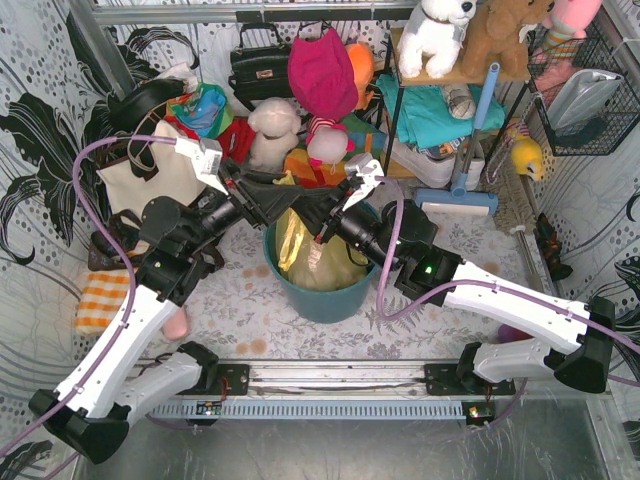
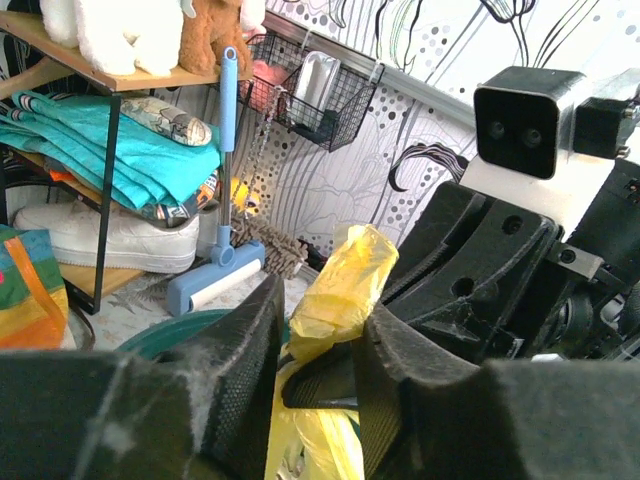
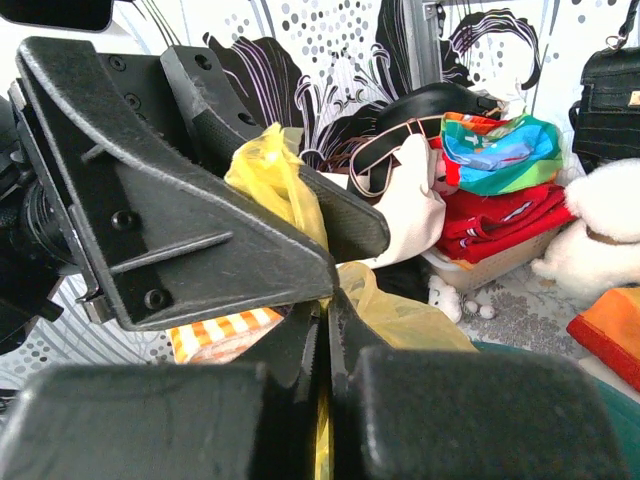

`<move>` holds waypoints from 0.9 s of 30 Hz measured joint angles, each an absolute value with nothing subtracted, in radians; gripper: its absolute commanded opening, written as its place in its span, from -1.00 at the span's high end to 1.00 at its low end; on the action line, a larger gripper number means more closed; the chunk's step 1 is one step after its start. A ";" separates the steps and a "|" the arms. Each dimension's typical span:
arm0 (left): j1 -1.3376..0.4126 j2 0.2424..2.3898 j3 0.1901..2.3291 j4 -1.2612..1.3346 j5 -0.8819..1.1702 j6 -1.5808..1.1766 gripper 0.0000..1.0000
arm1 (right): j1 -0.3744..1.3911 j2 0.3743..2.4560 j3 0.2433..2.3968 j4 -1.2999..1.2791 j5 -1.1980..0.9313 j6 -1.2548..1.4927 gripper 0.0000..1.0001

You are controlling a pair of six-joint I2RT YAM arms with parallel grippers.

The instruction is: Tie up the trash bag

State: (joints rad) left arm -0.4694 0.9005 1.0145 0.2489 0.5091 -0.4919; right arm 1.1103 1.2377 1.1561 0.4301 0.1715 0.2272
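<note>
The trash bag (image 1: 300, 255) is thin yellow plastic and sits inside a round teal bin (image 1: 325, 300) at the table's middle. Both arms meet just above the bin's far rim. My right gripper (image 3: 325, 320) is shut on a thin strip of the bag pulled up from the bin. In the top view the right gripper (image 1: 335, 222) comes in from the right. My left gripper (image 2: 322, 310) reaches in from the left, its jaws partly closed around the bunched yellow tail (image 2: 345, 275), which touches both pads. The right gripper's ribbed fingertips (image 2: 320, 385) also lie between the left jaws.
Behind the bin lie plush toys (image 1: 275, 130), a white tote bag (image 1: 150, 175), folded clothes and a black handbag (image 1: 260, 65). A blue lint roller (image 1: 470, 170) leans by a shelf at back right. An orange checked cloth (image 1: 100, 300) lies at the left. A wire basket (image 1: 585, 90) hangs on the right wall.
</note>
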 measured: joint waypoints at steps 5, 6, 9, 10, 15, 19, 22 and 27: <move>-0.469 0.916 1.019 0.258 0.513 -0.498 0.55 | 1.111 1.238 1.156 0.430 0.167 0.235 1.00; -0.469 0.916 1.019 0.258 0.513 -0.498 0.59 | 1.111 1.238 1.156 0.430 0.164 0.239 1.00; -0.469 0.915 1.019 0.260 0.513 -0.498 0.32 | 1.111 1.238 1.156 0.430 0.163 0.243 1.00; -0.469 0.914 1.019 0.260 0.513 -0.497 0.14 | 1.111 1.238 1.156 0.430 0.164 0.244 1.00; -0.469 0.914 1.023 0.263 0.513 -0.498 0.24 | 1.111 1.238 1.156 0.430 0.163 0.246 1.00; -0.469 0.914 1.031 0.266 0.513 -0.498 0.34 | 1.111 1.238 1.156 0.430 0.163 0.246 1.00; -0.469 0.914 1.032 0.272 0.513 -0.498 0.40 | 1.111 1.238 1.156 0.430 0.163 0.246 1.00; -0.469 0.914 1.032 0.273 0.513 -0.498 0.91 | 1.111 1.238 1.156 0.430 0.163 0.246 1.00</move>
State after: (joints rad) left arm -0.4694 0.9142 1.0321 0.2733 0.5125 -0.4980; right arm 1.1110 1.2377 1.1561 0.4301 0.1635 0.2459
